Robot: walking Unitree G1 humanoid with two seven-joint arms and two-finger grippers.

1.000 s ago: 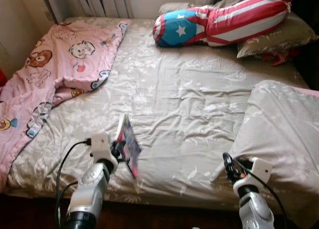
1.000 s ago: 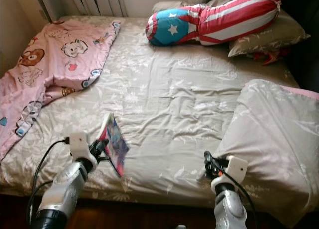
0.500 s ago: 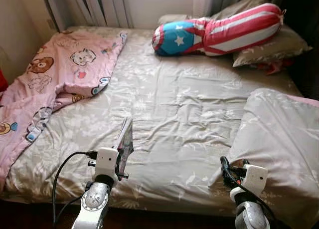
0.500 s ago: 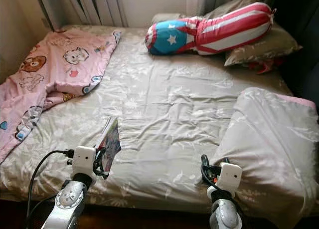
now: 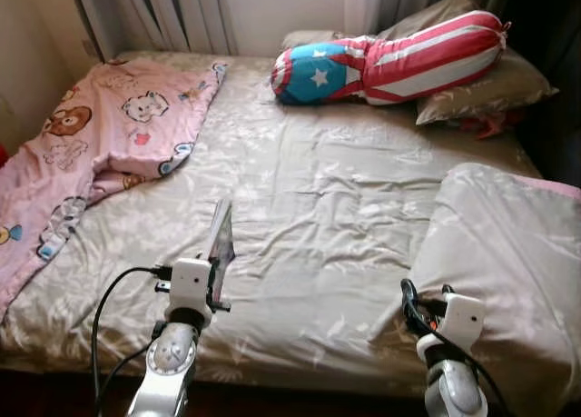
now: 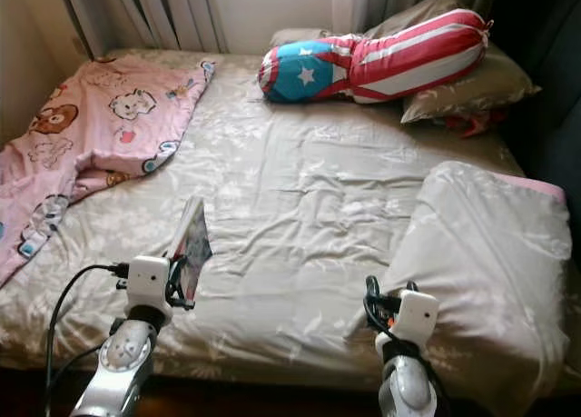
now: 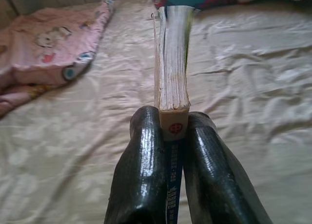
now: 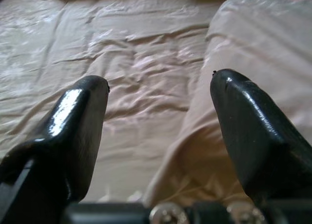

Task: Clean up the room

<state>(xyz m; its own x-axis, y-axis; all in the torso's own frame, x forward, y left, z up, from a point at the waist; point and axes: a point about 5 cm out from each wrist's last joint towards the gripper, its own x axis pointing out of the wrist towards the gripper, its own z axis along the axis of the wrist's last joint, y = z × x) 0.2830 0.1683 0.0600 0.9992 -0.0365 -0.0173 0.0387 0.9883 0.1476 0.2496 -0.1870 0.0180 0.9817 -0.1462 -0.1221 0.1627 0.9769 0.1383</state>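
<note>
Over bed (image 5: 345, 217): left gripper (image 7: 168, 151) clamps book (image 7: 171, 63); right gripper (image 8: 156, 112) agape

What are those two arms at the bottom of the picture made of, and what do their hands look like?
Both arms are silver, rounded metal tubes ending in a white boxy block at the wrist. A black cable loops out from the left arm, and coiled black wiring sits by the right arm's wrist. Each hand is just two long, glossy black fingers with rounded tips, with screw heads showing at their base.
</note>
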